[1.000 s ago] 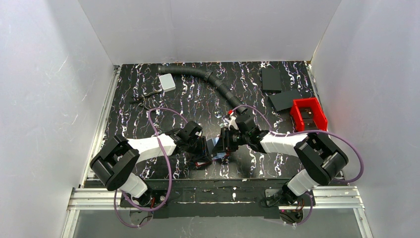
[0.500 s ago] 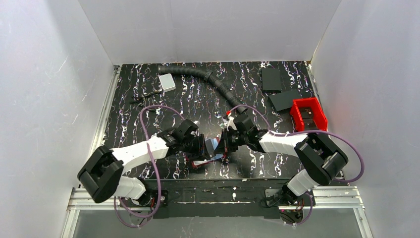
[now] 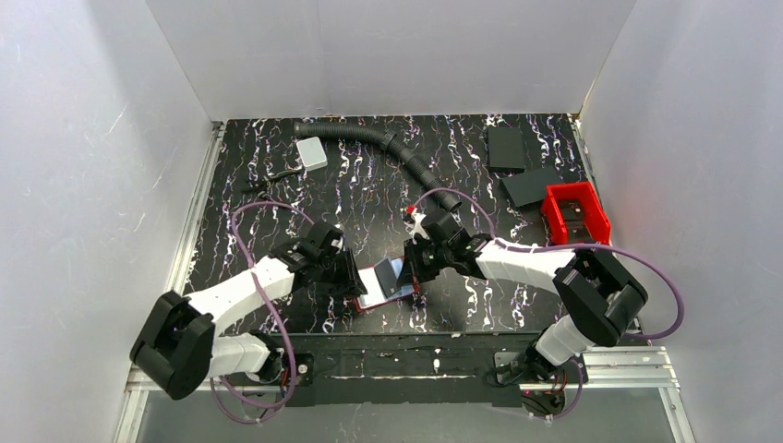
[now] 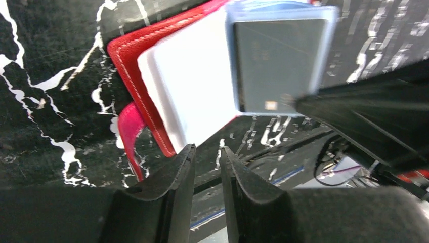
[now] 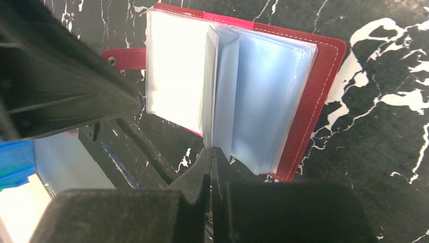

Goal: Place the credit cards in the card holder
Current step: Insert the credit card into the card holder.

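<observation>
The card holder (image 3: 371, 293) is a red wallet lying open near the table's front edge, its white inner page (image 4: 192, 91) facing up. One pale-blue sleeve page (image 5: 210, 96) stands up from it, and a grey credit card (image 4: 275, 66) shows in that sleeve. My right gripper (image 5: 210, 152) is shut on the sleeve's lower edge; in the top view the right gripper (image 3: 413, 268) is at the wallet's right side. My left gripper (image 4: 206, 152) hovers just off the wallet's left edge, jaws slightly apart and empty. The red clasp tab (image 5: 126, 58) sticks out at the side.
A black ribbed hose (image 3: 397, 152) and a grey-white box (image 3: 312, 152) lie at the back. Two black slabs (image 3: 506, 146) and a red bin (image 3: 574, 212) are at the right. A small dark object (image 3: 268, 183) lies at the left. The table's front rail (image 3: 397, 365) runs just in front of the wallet.
The right gripper closed on the sleeve. The left arm drew back to the left, off the wallet, which now lies open with its white page showing.
</observation>
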Robot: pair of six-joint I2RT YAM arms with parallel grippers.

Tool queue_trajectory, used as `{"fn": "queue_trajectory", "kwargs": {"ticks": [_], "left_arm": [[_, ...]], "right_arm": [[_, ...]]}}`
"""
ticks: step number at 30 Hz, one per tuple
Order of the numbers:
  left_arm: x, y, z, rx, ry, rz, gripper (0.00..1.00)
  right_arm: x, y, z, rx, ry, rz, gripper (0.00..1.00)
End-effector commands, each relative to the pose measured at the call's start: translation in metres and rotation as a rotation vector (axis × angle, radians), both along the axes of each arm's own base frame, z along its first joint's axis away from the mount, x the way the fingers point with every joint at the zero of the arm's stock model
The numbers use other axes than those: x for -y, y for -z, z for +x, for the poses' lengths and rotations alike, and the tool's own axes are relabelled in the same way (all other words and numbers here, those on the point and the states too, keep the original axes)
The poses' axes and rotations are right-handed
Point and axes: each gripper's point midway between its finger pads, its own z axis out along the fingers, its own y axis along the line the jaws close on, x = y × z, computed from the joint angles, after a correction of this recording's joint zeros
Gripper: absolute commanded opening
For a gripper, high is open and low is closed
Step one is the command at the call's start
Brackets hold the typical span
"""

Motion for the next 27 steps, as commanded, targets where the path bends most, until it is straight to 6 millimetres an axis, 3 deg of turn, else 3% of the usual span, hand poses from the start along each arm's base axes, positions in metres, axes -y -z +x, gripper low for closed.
{"fn": "queue_trajectory", "kwargs": {"ticks": [1, 12, 27], "left_arm": [[-0.006, 0.024, -0.008, -0.066, 0.007, 0.044, 0.22], [-0.008, 0.048, -0.010, -0.085, -0.007, 0.057, 0.19], [-0.011, 0.048, -0.013, -0.070, -0.024, 0.038, 0.18]], "right_arm": [[-0.009, -0.014, 0.003, 0.067, -0.017, -0.016, 0.06], [-0.035, -0.024, -0.011, 0.052, -0.051, 0.032, 0.29], [-0.063, -0.015, -0.016, -0.004, -0.080, 0.122, 0.37]]}}
